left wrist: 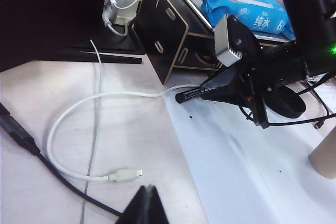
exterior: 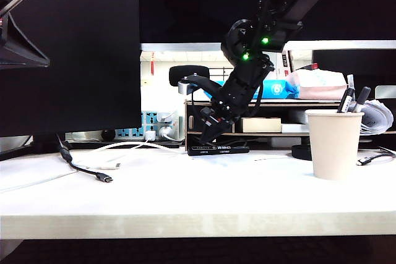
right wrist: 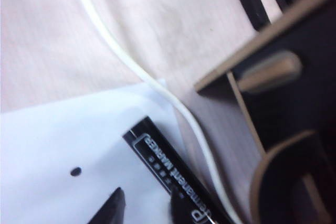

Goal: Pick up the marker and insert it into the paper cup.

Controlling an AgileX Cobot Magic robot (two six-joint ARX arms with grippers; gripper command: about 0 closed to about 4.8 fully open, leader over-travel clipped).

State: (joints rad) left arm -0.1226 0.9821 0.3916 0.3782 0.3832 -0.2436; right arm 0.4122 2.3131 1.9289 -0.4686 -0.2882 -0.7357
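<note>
The marker (exterior: pixel 218 150) is a long black barrel with white lettering and lies flat on the table in front of the black shelf. My right gripper (exterior: pixel 206 140) points down at its left end. In the right wrist view the marker (right wrist: pixel 164 164) rests on a white sheet. The right gripper (right wrist: pixel 147 209) is open, with one finger over the barrel and the other out on the bare sheet. The paper cup (exterior: pixel 334 144) stands at the right with two dark-capped pens (exterior: pixel 352 99) in it. My left gripper (left wrist: pixel 148 191) hangs shut over the table, apart from the marker (left wrist: pixel 190 96).
A white cable (left wrist: pixel 68 113) and a black USB cable (exterior: pixel 93 174) loop over the left of the table. The black wooden shelf (left wrist: pixel 164 31) stands just behind the marker, carrying a blue wipes pack (left wrist: pixel 247 4). A dark monitor (exterior: pixel 74 47) fills the back left.
</note>
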